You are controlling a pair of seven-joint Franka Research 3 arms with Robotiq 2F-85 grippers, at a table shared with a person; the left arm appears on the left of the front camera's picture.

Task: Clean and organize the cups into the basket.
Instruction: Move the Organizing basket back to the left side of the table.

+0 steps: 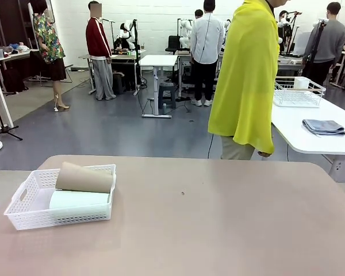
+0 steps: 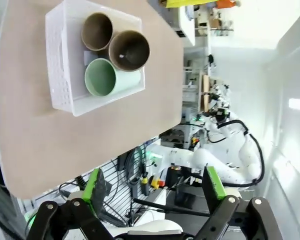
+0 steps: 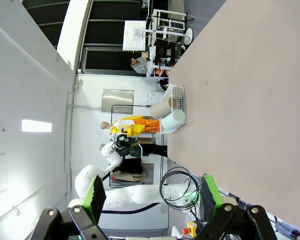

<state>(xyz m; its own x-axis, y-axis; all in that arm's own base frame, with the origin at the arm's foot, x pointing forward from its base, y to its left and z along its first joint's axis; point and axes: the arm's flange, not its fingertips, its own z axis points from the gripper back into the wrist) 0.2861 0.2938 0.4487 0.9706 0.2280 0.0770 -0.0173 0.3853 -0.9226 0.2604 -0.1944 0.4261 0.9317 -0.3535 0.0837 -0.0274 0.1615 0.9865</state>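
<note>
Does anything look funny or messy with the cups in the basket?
A little. The cups lie on their sides in the white basket, not standing. One brown cup rests on top of the green cup, tilted and sticking up over the rim. Nothing looks spilled or broken.

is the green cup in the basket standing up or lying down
Lying down: the green cup rests on its side in the white basket, beneath a brown cup.

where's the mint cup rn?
Front view: mint cup lies on its side in the white basket, table's left, just in front of the tan cup.
</note>
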